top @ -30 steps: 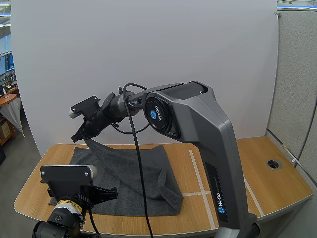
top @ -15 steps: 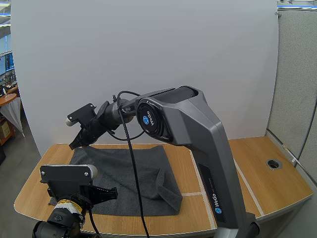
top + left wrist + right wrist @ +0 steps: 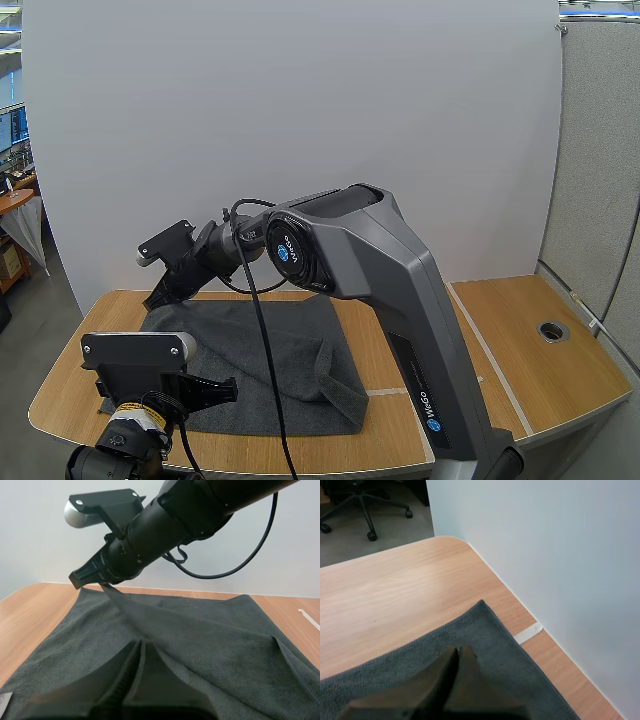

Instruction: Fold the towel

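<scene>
From where I stand, the wooden table starts at its rounded left end, and the left gripper hangs low over the near left edge. Its two black fingers lie pressed together into one dark wedge, with nothing between them. In its own wrist view that wedge points out across the cloth.

Further back on the same side, the right gripper sits low over the far left corner of the towel. Its fingers are closed. Seen from the left wrist camera, the gripper has a thin strip of the towel running up to its tip, so it has the end of a folded-over upper layer pinched and raised a little. In the right wrist view the closed fingers hover over the towel close to the table's back edge.

The towel is dark grey and lies spread over the left half of the table. Most of it is flat, but its right edge is bunched into a thick rumpled fold (the one untidy part).

The grey right arm reaches over the towel from the near side. To the right of the towel a white tape line crosses the bare wood, and far to the right there is a round hole in the tabletop.
</scene>
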